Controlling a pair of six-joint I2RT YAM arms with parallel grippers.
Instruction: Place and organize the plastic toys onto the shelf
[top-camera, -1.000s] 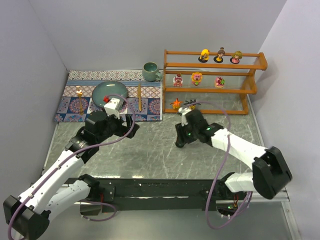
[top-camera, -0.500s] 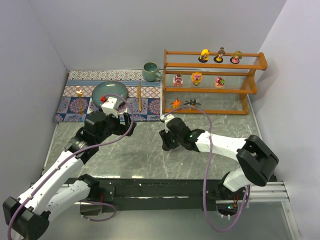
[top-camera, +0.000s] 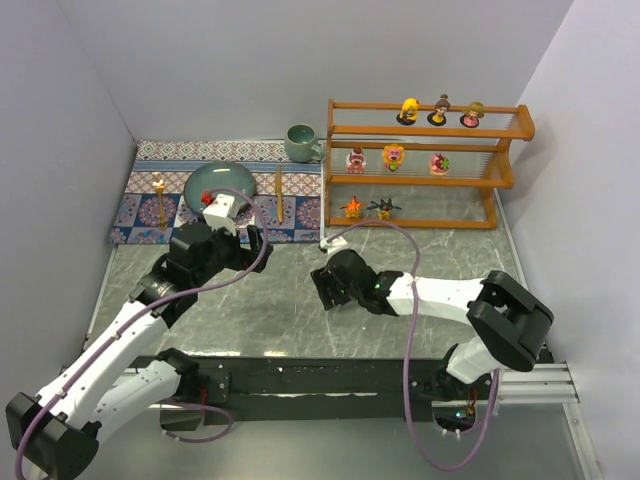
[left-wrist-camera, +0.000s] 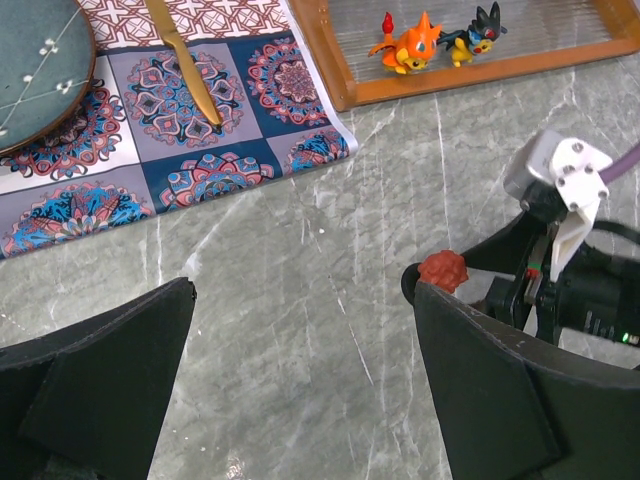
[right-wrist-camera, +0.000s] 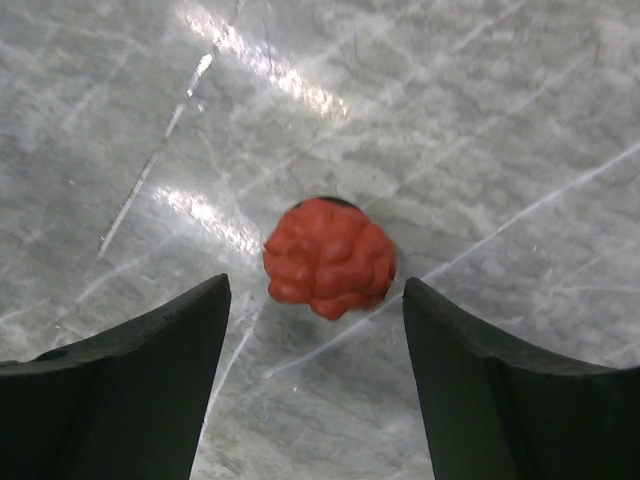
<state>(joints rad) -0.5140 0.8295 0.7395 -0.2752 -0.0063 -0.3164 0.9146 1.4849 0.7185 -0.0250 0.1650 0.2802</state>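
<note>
Since the lumpy red toy (right-wrist-camera: 330, 262) is the only figure I can see that's off the shelf (top-camera: 425, 181), that's where I'm parked. It sits alone on the grey marble table (top-camera: 270, 325), out in the open and well in front of the rack's left end. From straight above it's just a knobbly red blob with a sliver of dark base, so I can't tell which character it is. The right gripper (top-camera: 322, 288) hangs over it with its fingers spread, one on each side and neither touching, so nothing's grabbed yet. The toy is centred in the gap, which is how I want it before closing. In the overhead view the gripper hides the toy completely. The left gripper (left-wrist-camera: 302, 300) is wide apart too and holding nothing. It hovers near the front edge of the patterned mat (top-camera: 140, 212), I reckon mostly to keep clear and give me a side look at the pick. The shelf is sorted by rows: three round-headed figures (top-camera: 440, 111) up top and three different figures (top-camera: 394, 157) in the middle. The bottom tier has only the orange creature (left-wrist-camera: 410, 50) and the dark spiky one (left-wrist-camera: 478, 35), side by side at the left. That leaves room to their right, so my guess is the red one goes there. The plate (top-camera: 210, 180) and mug (top-camera: 298, 141) on the mat aren't part of this.
</note>
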